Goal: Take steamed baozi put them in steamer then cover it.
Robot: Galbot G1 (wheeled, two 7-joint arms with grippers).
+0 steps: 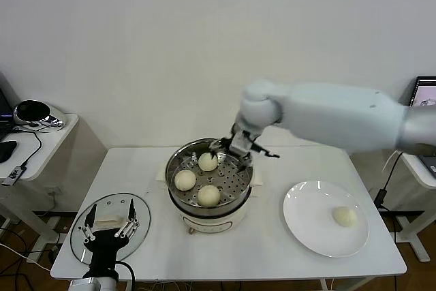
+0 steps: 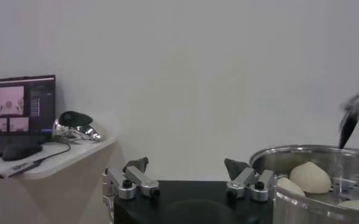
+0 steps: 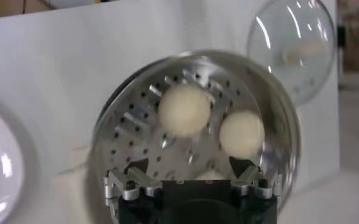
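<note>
three steamed baozi (image 1: 207,161) lying on the perforated tray inside the steamer (image 1: 178,204), which stands mid-table on its white base. one bun toward the back of the tray, one toward the robot's left (image 1: 185,180), one at the front (image 1: 209,195). none of them touching another, as far as the head view lets on. a fourth bun (image 1: 345,217) alone on the white plate (image 1: 306,226), off to the robot's right of the steamer and well apart from it.

right gripper (image 1: 236,146) poised over the back rim of the steamer, just beside the rear bun, jaws spread wide with nothing between them. same reading from the right wrist view: right gripper (image 3: 188,165) looking straight down on the tray, fingers (image 3: 136,167) parted, two buns plain below and a third partly hidden under the wrist.

cover (image 1: 139,206) flat on the table near the front left corner, clear glass with its cream handle up, apart from the steamer. left gripper (image 1: 110,226) high above the cover, fingers released and gripping nothing; no contact with the glass. left wrist view showing left gripper (image 2: 188,167) with its two pads set wide and the steamer's shiny wall beyond.

small side table (image 1: 51,142) at the far left with a black and silver headset on it.
</note>
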